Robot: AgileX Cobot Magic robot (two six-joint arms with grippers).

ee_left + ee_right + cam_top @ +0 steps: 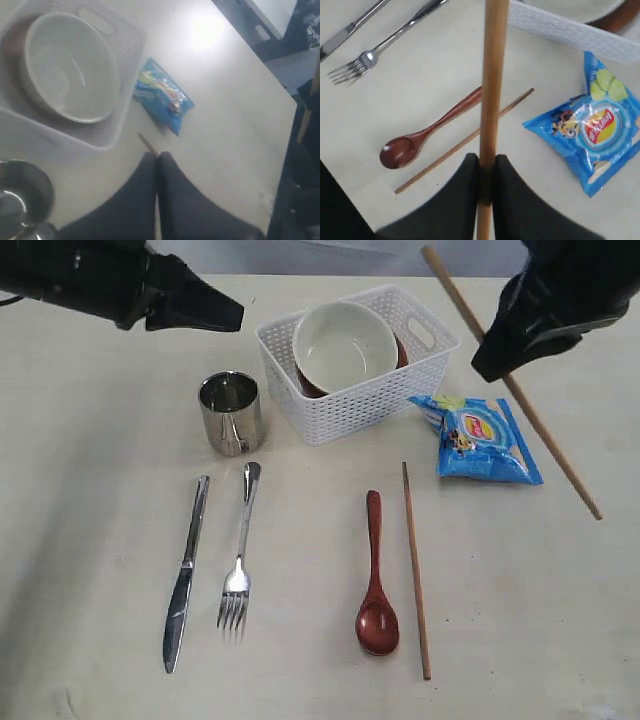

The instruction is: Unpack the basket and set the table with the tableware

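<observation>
My right gripper (492, 365) hangs above the table's right side, shut on a wooden chopstick (545, 430) that slants over the blue chip bag; the wrist view shows its jaws (487, 159) pinching the stick (492, 75). My left gripper (238, 315) is shut and empty, raised at the far left near the basket (360, 405). The white basket holds the cream bowl (345, 345) on a brown plate (403, 352). On the table (300, 660) lie the steel cup (231, 412), knife (186, 575), fork (240, 560), wooden spoon (375, 580) and a second chopstick (415, 570).
The blue chip bag (480, 438) lies just right of the basket, under the held chopstick. The laid-out cutlery forms a row across the front half of the table.
</observation>
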